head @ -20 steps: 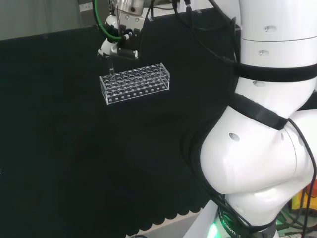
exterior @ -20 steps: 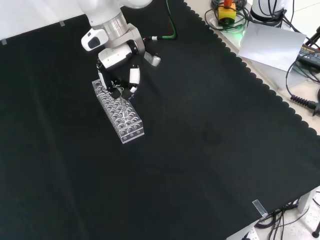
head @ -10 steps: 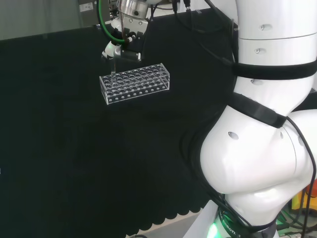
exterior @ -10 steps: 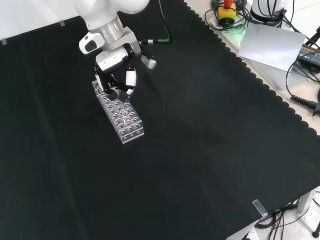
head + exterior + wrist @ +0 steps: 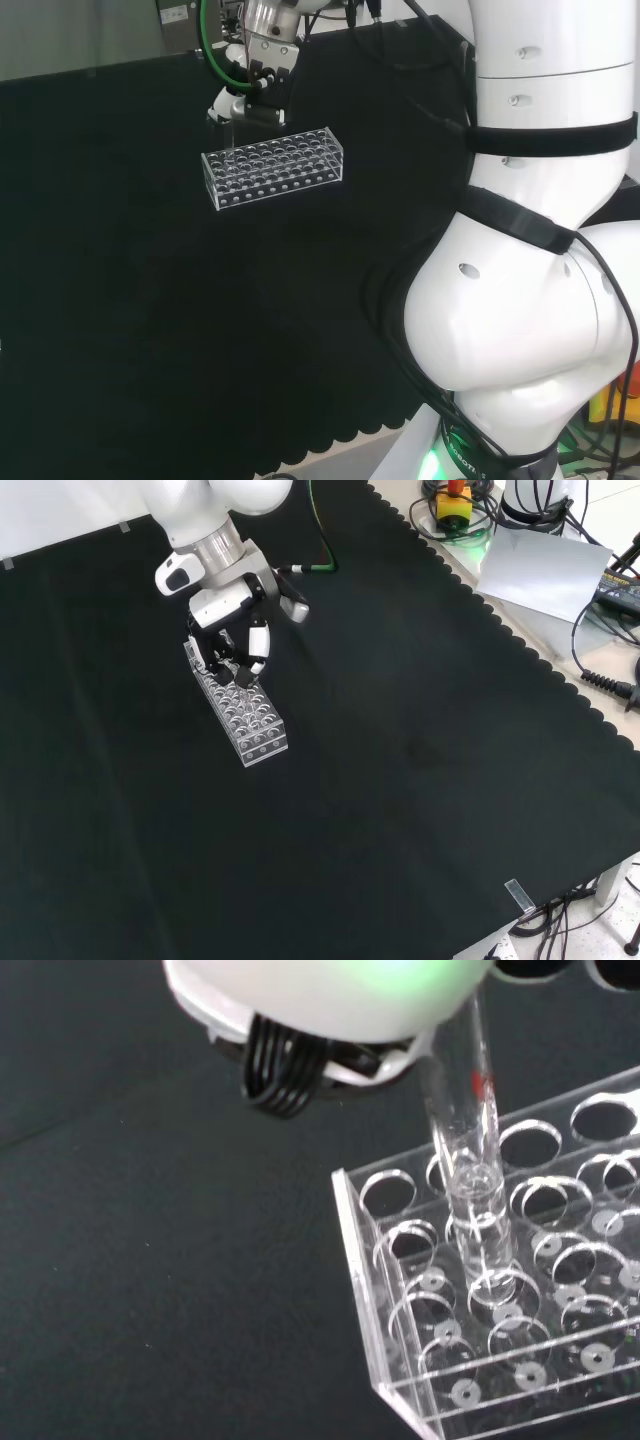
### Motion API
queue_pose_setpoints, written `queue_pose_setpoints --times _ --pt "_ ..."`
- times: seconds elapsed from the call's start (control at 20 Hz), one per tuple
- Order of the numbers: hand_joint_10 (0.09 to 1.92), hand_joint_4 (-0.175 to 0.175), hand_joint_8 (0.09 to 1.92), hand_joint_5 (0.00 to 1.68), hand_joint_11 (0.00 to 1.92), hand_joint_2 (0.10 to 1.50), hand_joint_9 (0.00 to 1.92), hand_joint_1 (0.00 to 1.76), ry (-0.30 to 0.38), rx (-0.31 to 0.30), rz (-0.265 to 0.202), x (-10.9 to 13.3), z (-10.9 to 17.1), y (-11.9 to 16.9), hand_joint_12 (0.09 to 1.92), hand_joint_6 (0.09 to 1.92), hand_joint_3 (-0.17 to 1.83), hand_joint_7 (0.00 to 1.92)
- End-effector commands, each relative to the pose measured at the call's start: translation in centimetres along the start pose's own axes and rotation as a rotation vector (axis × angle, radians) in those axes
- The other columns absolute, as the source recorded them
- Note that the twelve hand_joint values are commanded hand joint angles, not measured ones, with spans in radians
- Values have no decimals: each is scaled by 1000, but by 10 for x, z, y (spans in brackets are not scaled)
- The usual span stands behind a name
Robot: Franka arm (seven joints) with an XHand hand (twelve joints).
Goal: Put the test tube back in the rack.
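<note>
Hand (image 5: 232, 640) sits over the far end of the rack (image 5: 238, 708) in front view, fingers curled round the test tube (image 5: 466, 1110). Wrist view: tube upright, lower end still above the top holes near the rack's end wall. Insertion not begun yet; left: lower into a hole, let go, pull away.

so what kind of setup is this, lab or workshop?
Looks like a robot lab bench. Black cloth covers the table, a clear rack stands on it, and the hand holds a test tube over the rack's holes.
</note>
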State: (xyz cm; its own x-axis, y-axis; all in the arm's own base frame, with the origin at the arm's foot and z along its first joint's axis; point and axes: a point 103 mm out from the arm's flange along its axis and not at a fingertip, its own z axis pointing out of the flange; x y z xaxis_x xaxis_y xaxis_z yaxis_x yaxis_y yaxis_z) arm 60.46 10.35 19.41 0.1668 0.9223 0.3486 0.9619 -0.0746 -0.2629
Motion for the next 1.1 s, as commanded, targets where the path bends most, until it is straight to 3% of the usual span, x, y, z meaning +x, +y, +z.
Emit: queue_pose_setpoints --times 0.05,0.9,1.1 --pt "264 -175 398 1432 1328 601 1775 1232 -5 6 -5 -1 7 2 883 371 671 1842" --pt "263 -175 398 1432 1328 602 1775 1232 8 45 -17 -1 32 -3 883 371 671 1842" --pt "258 -175 374 1413 1271 633 1742 1230 81 106 -34 1 32 -3 956 385 624 1803"
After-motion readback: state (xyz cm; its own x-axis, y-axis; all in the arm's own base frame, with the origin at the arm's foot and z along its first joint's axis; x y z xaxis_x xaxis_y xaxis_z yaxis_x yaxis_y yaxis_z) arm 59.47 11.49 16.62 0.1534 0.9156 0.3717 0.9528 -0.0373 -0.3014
